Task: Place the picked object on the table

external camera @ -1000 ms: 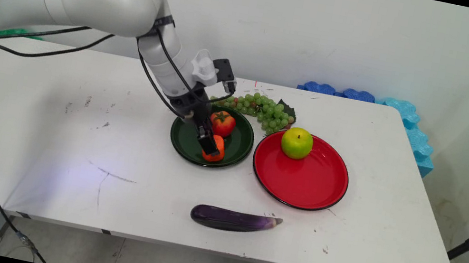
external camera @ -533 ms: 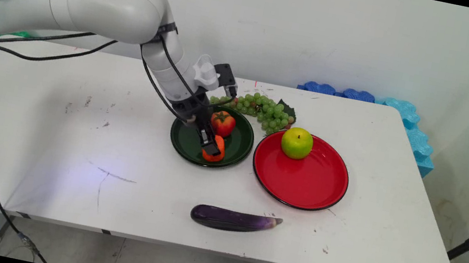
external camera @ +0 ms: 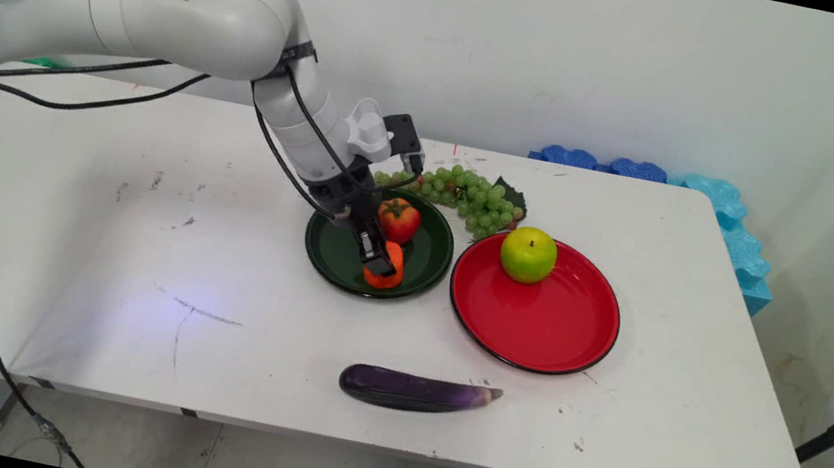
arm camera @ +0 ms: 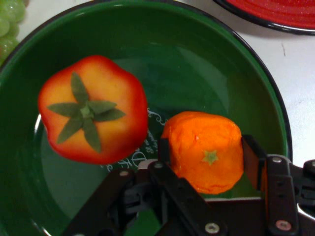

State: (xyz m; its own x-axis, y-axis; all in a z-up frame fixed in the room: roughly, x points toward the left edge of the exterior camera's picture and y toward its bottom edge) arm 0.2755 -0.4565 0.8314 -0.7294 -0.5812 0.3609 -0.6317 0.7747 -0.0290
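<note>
Eggplant (external camera: 416,392), purple, lies lengthwise nearest the counter's (external camera: 128,217) front edge, stem end toward 3 o'clock, well apart from everything else. Beyond it sit two plates just beside each other. The green plate (external camera: 332,253) is at 9 o'clock of the red plate (external camera: 538,324). Gripper (external camera: 381,262) reaches down into the green plate from 10 o'clock; its jaws are closed against both sides of an orange fruit (external camera: 386,270) in the plate's near part. Hand view confirms: gripper (arm camera: 204,162) with a pad pressed to each flank of the orange fruit (arm camera: 206,155), small green star on top facing the camera. A red tomato (external camera: 398,219) with a green calyx sits in the same plate just beyond, close to the orange fruit; they do not touch. Green apple (external camera: 528,253) rests on the far rim side of the red plate. Farthest, a bunch of green grapes (external camera: 467,194) lies on the counter behind both plates, near the green plate's far rim.
</note>
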